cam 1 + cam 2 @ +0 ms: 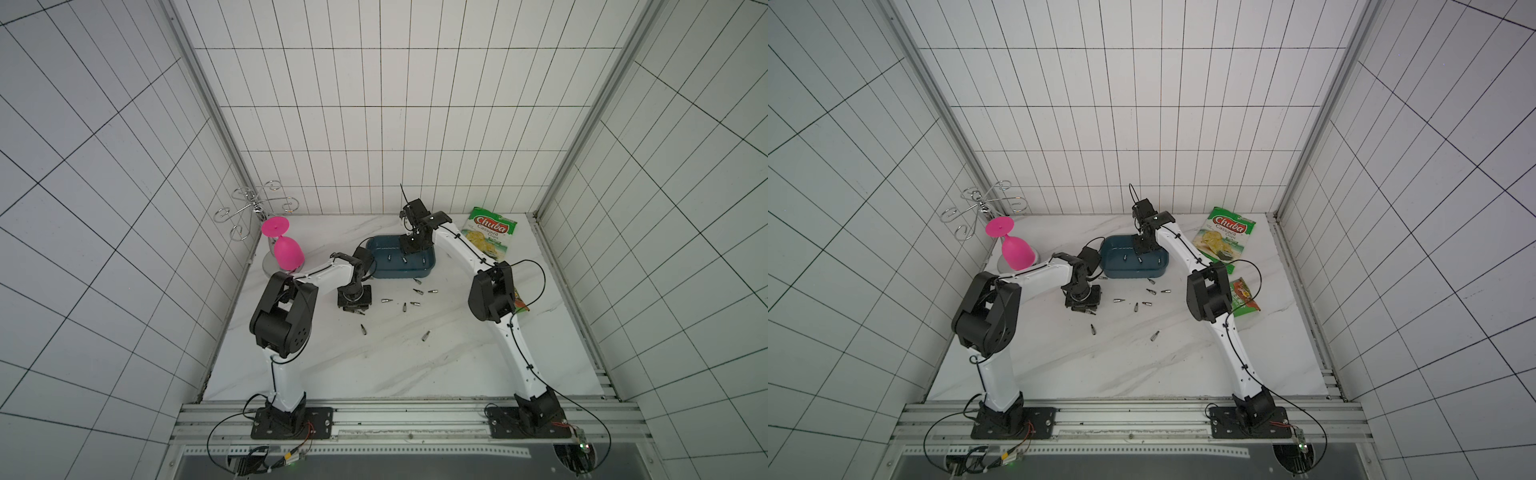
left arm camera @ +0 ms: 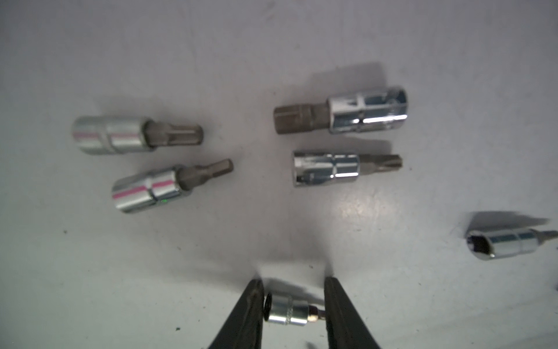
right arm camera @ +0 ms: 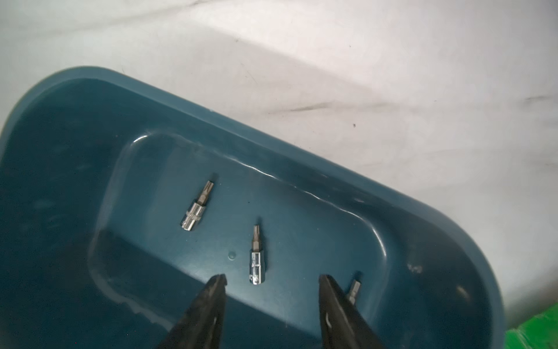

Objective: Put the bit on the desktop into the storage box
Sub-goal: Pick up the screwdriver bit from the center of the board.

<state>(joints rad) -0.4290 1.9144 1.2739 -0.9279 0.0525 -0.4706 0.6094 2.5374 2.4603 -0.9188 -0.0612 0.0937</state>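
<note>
A small chrome bit (image 2: 287,311) lies on the white marble desktop (image 1: 374,365), lengthwise between my left gripper's (image 2: 293,281) fingers, which are still open. In both top views that gripper (image 1: 353,309) (image 1: 1084,309) points down, left of the loose bits. Several more bits (image 1: 404,306) (image 2: 338,169) are scattered on the desktop in front of the teal storage box (image 1: 415,274) (image 1: 1133,274). My right gripper (image 3: 272,276) (image 1: 409,249) hangs open and empty over the storage box (image 3: 302,142). Three bits (image 3: 256,260) lie on its floor.
An upturned pink goblet (image 1: 286,249) and a wire rack (image 1: 253,208) stand at the back left. A green Chuba chip bag (image 1: 492,237) lies at the back right. Another snack bag (image 1: 519,303) is partly hidden behind my right arm's elbow.
</note>
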